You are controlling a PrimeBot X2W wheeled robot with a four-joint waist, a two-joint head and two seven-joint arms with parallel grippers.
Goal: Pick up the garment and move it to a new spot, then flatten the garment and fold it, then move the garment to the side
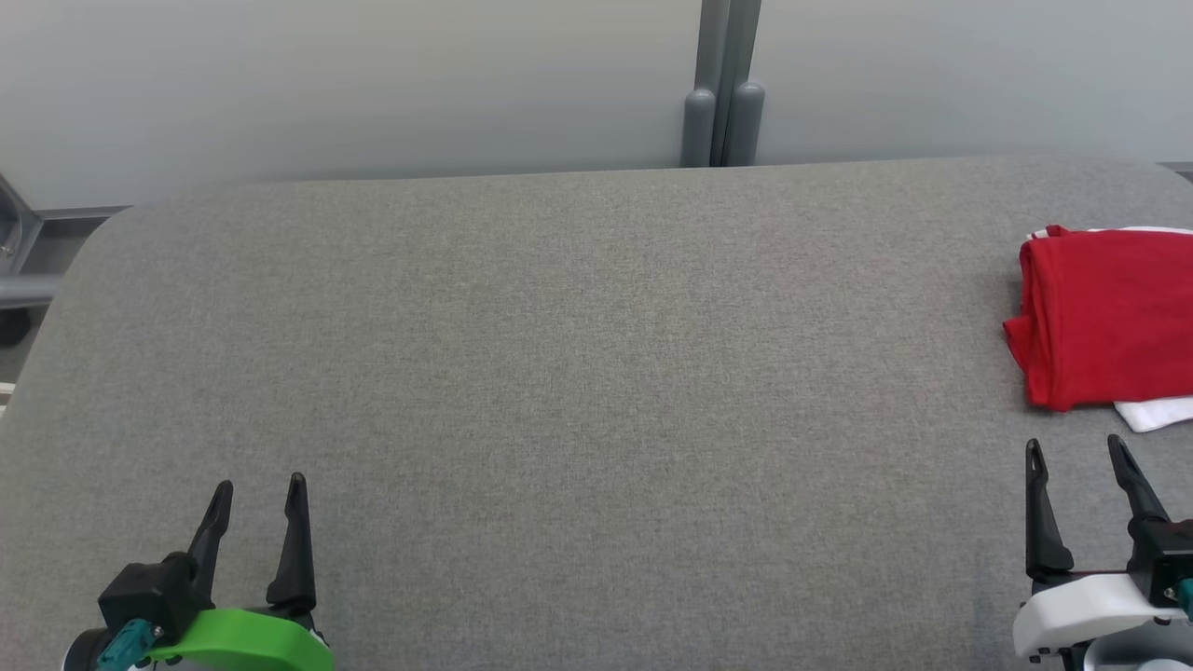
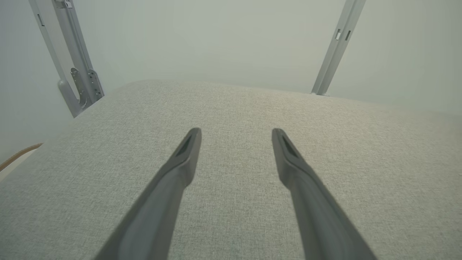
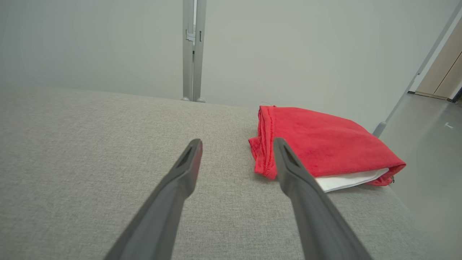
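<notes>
on the right edge of the grey table (image 1: 559,373), the red garment (image 1: 1104,317) is lying folded, with a white layer (image 1: 1156,413) poking out from under it. left gripper (image 1: 260,482) is hovering over the table's near left corner, fingers spread apart, gripping nothing. right gripper (image 1: 1074,443) is hovering over the table's near right corner, fingers also apart and empty, sitting near the garment but not touching it.

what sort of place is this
Likely a lab or test cell for cloth folding: a grey fabric-covered table, pale partition panels on metal posts behind it, and a folded red garment near its right edge.
</notes>
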